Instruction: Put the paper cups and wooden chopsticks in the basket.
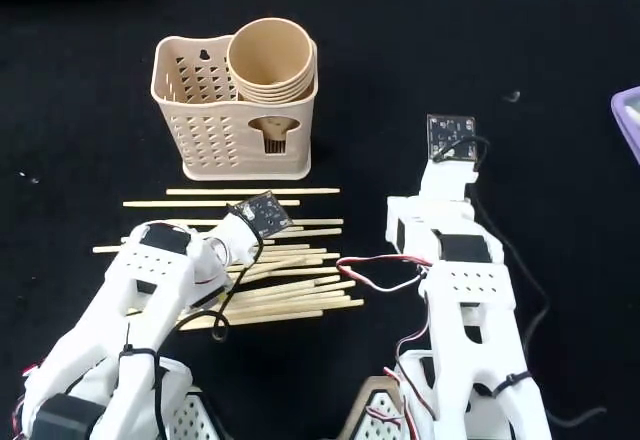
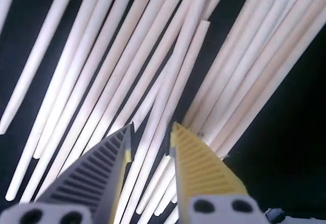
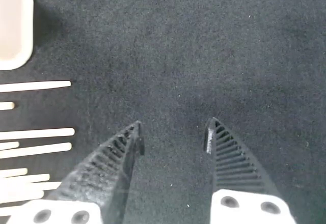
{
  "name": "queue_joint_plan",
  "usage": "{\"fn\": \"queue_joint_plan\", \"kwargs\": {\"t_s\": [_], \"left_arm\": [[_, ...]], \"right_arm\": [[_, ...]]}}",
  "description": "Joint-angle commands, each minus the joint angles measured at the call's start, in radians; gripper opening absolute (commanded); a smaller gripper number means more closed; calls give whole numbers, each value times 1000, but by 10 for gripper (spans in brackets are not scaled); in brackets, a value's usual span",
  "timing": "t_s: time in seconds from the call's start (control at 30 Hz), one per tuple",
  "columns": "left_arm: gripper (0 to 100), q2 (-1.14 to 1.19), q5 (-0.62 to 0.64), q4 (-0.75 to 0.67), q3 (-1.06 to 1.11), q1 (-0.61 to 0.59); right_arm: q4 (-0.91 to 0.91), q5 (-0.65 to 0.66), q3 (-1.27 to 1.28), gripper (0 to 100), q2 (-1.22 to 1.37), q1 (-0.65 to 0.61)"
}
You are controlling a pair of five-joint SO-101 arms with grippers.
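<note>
A beige perforated basket stands at the back left of the black table. A stack of paper cups sits upright in its right compartment. Several wooden chopsticks lie scattered in front of it. My left arm leans over that pile. In the left wrist view my left gripper is down among the chopsticks, its jaws part open around one or two that still lie with the rest. My right gripper hangs open over bare cloth, right of the chopstick ends, with nothing between its fingers.
A purple object pokes in at the right edge of the table. A corner of the basket shows in the right wrist view. Red and black cables run between the two arms.
</note>
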Motion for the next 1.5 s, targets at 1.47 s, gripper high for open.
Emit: {"fn": "queue_joint_plan", "kwargs": {"t_s": [1.47], "left_arm": [[123,-3,14,9,25,25]], "right_arm": [[-20,-8,-5,198,-31,17]]}}
